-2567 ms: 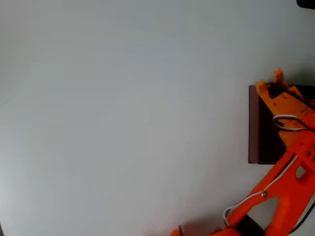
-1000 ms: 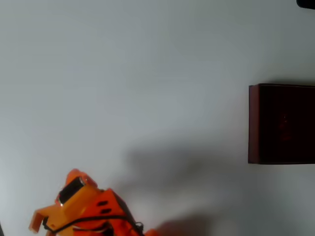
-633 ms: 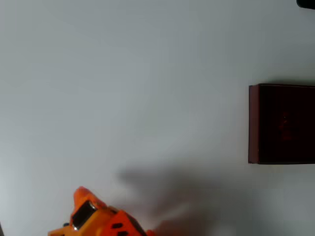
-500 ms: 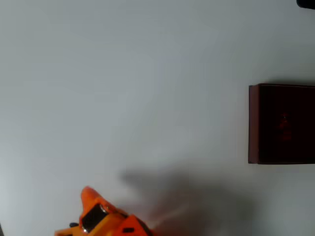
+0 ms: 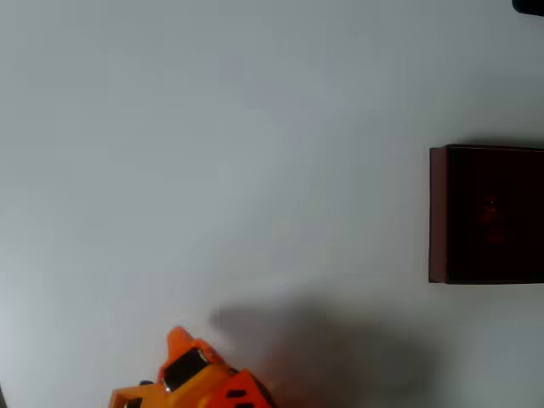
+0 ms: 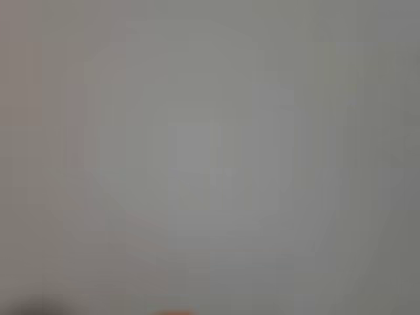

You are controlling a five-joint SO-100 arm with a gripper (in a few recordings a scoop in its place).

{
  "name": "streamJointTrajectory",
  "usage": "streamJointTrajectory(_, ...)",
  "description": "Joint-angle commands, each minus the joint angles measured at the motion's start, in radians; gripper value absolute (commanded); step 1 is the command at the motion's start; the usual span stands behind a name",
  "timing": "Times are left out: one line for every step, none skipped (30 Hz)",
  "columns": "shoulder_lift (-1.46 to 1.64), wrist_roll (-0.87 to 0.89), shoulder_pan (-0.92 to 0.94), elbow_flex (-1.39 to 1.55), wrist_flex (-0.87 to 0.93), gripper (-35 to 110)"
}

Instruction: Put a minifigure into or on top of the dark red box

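Dark red box [image 5: 438, 212] at the table's [image 5: 212, 127] right edge; minifigure [image 5: 490, 211] faintly visible inside. Hand [image 5: 183, 361] far left of box, jaw state unreadable. Figure probably light, rigid, slick; best pinched across torso.

A large rectangular dark red box [image 5: 438, 212] with reddish-brown walls and a very dark maroon interior sits at the right edge of the plain white table [image 5: 238, 153]. A faint red minifigure [image 5: 490, 211] lies inside it. Well apart, to the box's lower left, the orange gripper [image 5: 191, 378] pokes in, its jaws unclear.
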Motion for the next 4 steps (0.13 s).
streamJointTrajectory(0.014,-0.011,0.017,-0.018,0.028,1)
streamJointTrajectory(0.014,-0.011,0.020,-0.020,0.034,1)
streamJointTrajectory(0.014,-0.012,0.020,-0.020,0.035,1)
streamJointTrajectory(0.014,-0.012,0.020,-0.020,0.037,1)
